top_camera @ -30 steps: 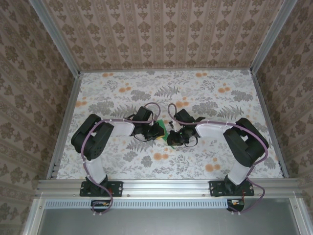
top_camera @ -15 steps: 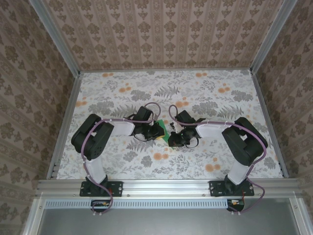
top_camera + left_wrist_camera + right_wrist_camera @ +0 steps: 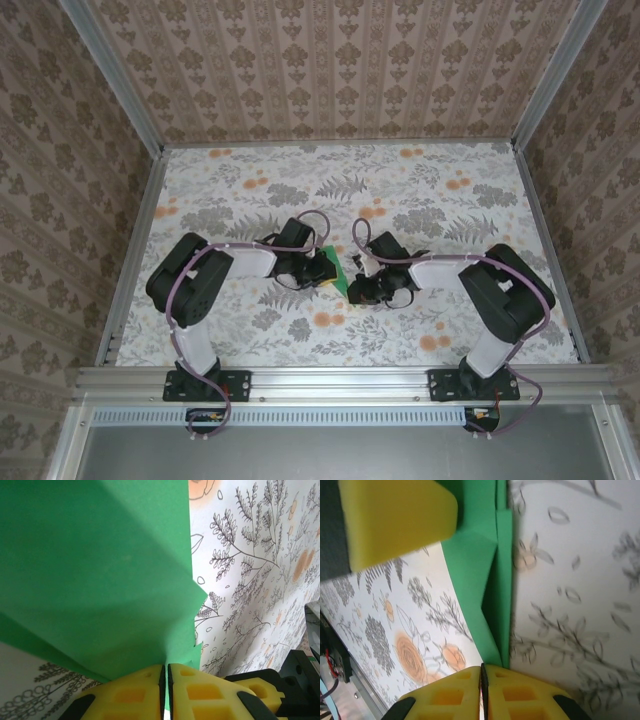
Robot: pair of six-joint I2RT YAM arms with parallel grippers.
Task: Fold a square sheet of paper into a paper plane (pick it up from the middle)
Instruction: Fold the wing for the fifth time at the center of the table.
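Mid-table, seen from my remote station: both arms work on one creased piece of bright green paper between them. The left gripper [image 3: 166, 677] has its yellow pads pressed together on a folded edge of the square sheet of paper [image 3: 100, 570]. The right gripper [image 3: 484, 677] presses and slides along the narrow, layered end opposite. The sheet sits over the floral cloth [image 3: 400, 190], between the two wrists.
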